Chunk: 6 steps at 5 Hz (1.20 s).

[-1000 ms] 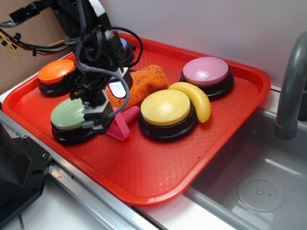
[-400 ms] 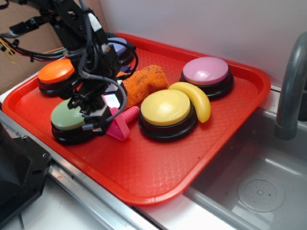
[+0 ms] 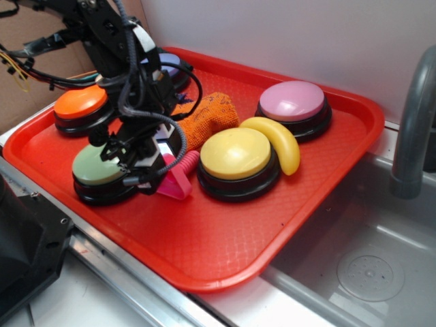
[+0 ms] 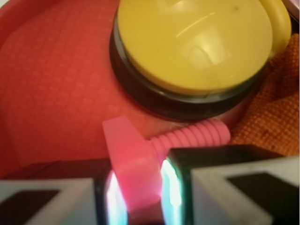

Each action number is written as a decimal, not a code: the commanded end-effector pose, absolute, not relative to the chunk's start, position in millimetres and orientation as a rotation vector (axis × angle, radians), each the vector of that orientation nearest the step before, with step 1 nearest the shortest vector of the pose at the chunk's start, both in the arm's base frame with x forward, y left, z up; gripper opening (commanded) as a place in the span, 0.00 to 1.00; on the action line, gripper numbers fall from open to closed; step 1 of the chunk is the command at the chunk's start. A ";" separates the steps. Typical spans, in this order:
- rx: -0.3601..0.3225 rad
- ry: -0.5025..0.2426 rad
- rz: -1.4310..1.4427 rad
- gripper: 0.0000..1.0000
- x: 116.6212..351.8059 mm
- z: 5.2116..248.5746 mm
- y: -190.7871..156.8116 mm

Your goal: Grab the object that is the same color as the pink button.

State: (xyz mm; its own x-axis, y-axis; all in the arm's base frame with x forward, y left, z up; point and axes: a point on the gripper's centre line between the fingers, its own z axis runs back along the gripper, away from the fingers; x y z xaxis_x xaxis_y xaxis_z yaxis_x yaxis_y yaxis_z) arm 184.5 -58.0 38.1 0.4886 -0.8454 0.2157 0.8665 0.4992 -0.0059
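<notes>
Gripper jaws press both sides of the pink bolt's flat head (shaft pointing toward the orange cloth), beside the yellow button

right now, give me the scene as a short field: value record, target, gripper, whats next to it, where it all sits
target: pink toy bolt, lying on its side
matching reference: pink button, far right of tray
gripper: gripper shut on the bolt's flat head, a finger on each side
bolt shaft: points toward the orange cloth
neighbours: yellow button just beyond the bolt; green button beside the gripper; banana against the yellow button
surface: red tray
lifted: not yet
</notes>
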 end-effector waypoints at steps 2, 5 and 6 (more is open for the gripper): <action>-0.097 -0.203 -0.710 0.00 184.4 83.0 -46.9; 0.151 -0.137 -0.022 0.00 198.9 167.4 -10.0; 0.170 -0.119 0.203 0.00 202.1 189.7 7.6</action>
State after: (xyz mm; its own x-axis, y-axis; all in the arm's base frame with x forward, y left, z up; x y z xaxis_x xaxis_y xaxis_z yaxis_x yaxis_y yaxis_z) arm 197.6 15.5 178.0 0.9782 0.1867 0.0913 -0.2000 0.9651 0.1690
